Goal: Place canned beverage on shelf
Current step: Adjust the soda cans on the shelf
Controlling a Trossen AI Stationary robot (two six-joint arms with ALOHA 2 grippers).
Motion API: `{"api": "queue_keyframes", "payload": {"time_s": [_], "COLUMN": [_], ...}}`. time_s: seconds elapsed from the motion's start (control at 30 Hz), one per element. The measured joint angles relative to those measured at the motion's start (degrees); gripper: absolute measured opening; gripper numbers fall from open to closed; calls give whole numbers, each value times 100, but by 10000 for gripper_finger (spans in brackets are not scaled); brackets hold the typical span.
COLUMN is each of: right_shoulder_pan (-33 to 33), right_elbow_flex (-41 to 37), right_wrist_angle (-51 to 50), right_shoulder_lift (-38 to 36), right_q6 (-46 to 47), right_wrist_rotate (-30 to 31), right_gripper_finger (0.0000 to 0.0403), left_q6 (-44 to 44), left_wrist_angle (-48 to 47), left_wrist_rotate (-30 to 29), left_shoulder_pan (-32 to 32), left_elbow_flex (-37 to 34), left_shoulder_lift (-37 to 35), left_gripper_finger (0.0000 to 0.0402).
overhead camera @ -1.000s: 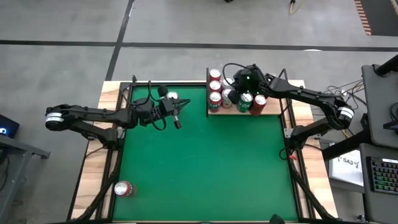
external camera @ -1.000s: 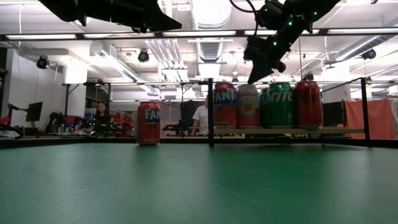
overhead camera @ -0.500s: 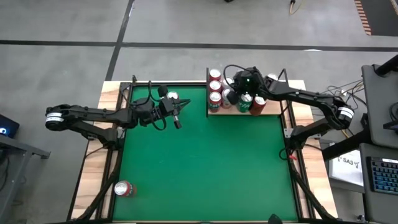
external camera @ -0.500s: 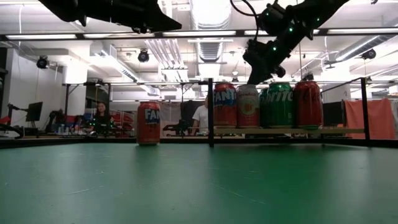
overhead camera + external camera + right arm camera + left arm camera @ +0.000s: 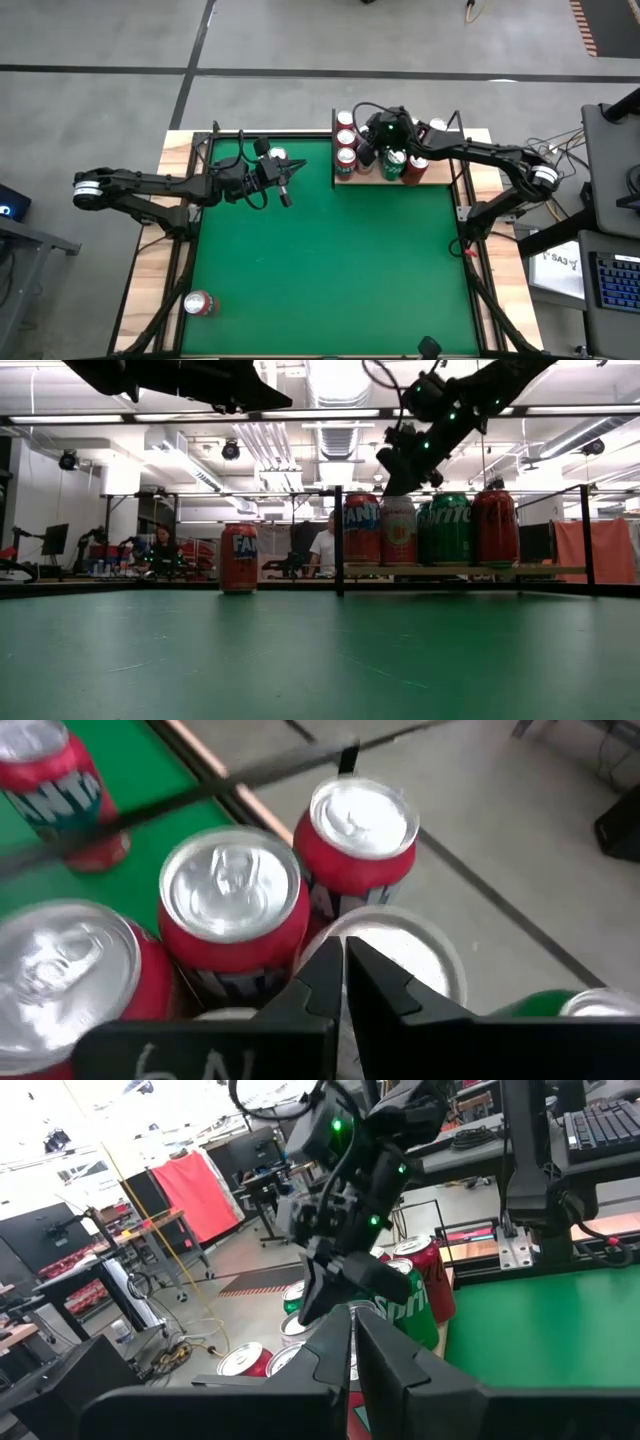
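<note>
The shelf (image 5: pixel 441 172) stands at the far right of the green table and carries several upright cans, red ones (image 5: pixel 346 157) and two green ones (image 5: pixel 450 530). My right gripper (image 5: pixel 389 487) hovers shut just above the can tops, over a silver lid (image 5: pixel 400 952). Another red can (image 5: pixel 239 558) stands on the felt left of the shelf. A further red can (image 5: pixel 198 303) stands near the front left corner. My left gripper (image 5: pixel 289 191) hangs shut over the far left of the felt, holding nothing.
Thin black rods (image 5: pixel 338 540) edge the shelf and rise at its corners. Wooden strips (image 5: pixel 150 260) border the felt. A desk with a keyboard (image 5: pixel 612 280) stands to the right. People (image 5: pixel 160 545) sit in the room behind.
My right gripper has moved toward the table's left along the row of cans on the shelf, tipping down a little, and stays shut. The cans stand as before.
</note>
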Motion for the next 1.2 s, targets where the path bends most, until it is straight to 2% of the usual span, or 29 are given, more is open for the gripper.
{"api": "queue_keyframes", "payload": {"time_s": [0.47, 1.2], "right_shoulder_pan": [44, 39], "right_elbow_flex": [3, 171], "right_wrist_angle": [-570, -354], "right_shoulder_lift": [-244, -286], "right_q6": [258, 5], "right_wrist_rotate": [-207, -142], "right_gripper_finger": [9, 9], "left_q6": [-18, -530], "left_wrist_angle": [0, 2], "left_wrist_rotate": [0, 20], "left_shoulder_pan": [0, 0], "left_elbow_flex": [0, -2], "left_shoulder_lift": [0, 0], "left_gripper_finger": [1, 1]}}
